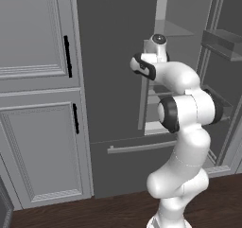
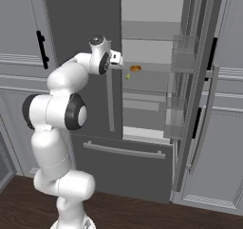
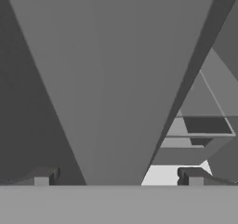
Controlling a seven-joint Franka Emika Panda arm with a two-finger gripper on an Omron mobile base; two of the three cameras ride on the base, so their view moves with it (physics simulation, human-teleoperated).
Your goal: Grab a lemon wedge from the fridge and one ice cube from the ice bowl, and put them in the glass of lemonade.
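The fridge (image 1: 113,57) stands with its left door shut and its right door (image 2: 199,81) swung open. On an inner shelf lies a small yellow lemon wedge (image 2: 127,76), with an orange item (image 2: 135,68) just behind it. My gripper (image 2: 118,61) is at the edge of the left door, level with that shelf and a little left of the wedge. In the hand view the gripper (image 3: 118,176) is open, its fingertips (image 3: 44,176) wide apart with nothing between them, and a broad grey surface stands close ahead. The ice bowl and the glass of lemonade are out of view.
Clear door bins (image 2: 182,57) hang on the open right door. The left door's long vertical handle (image 2: 110,100) runs just under my hand. The bottom drawer with its horizontal handle (image 2: 123,150) is shut. Pale panelled cabinets (image 1: 38,127) flank the fridge on the left.
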